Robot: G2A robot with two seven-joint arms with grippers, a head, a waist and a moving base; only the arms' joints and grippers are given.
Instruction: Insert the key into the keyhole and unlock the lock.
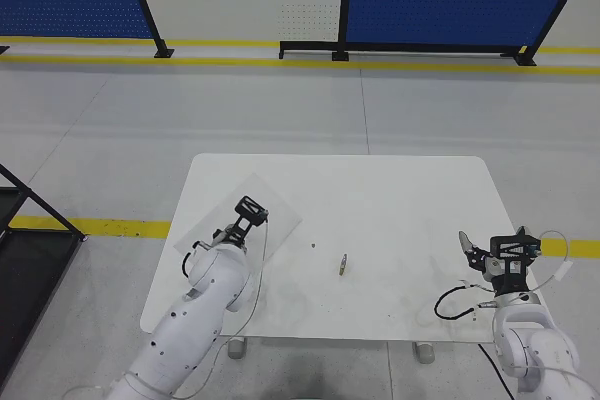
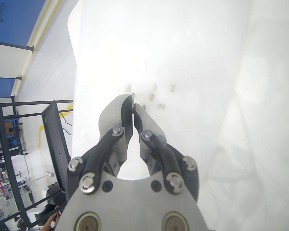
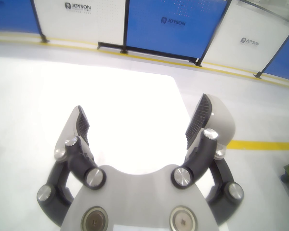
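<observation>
The left gripper (image 2: 134,111) is pinched together on a thin metal sliver (image 2: 133,96), seemingly the key, held tip-outward ready for insertion. The right gripper (image 3: 142,118) hangs spread apart near the right edge of the table (image 1: 400,195). A small metallic object (image 1: 342,263), probably the lock, lies mid-table between them.

A white counter (image 1: 400,200) with rounded corners stands on a pale grey floor. The left pincer (image 1: 250,208) is over the counter's left part, pointing away from the robot and slightly toward the middle. The right pincer (image 1: 496,240) is at the counter's right edge, well apart from the left one. Between them, toward the near side, a small metal piece (image 1: 342,264) lies on the counter, with a tiny dark speck (image 1: 312,243) just beside it. A black rack (image 1: 20,240) stands to the left, and blue screens (image 1: 70,18) line the back beyond a yellow floor line (image 1: 280,62).
</observation>
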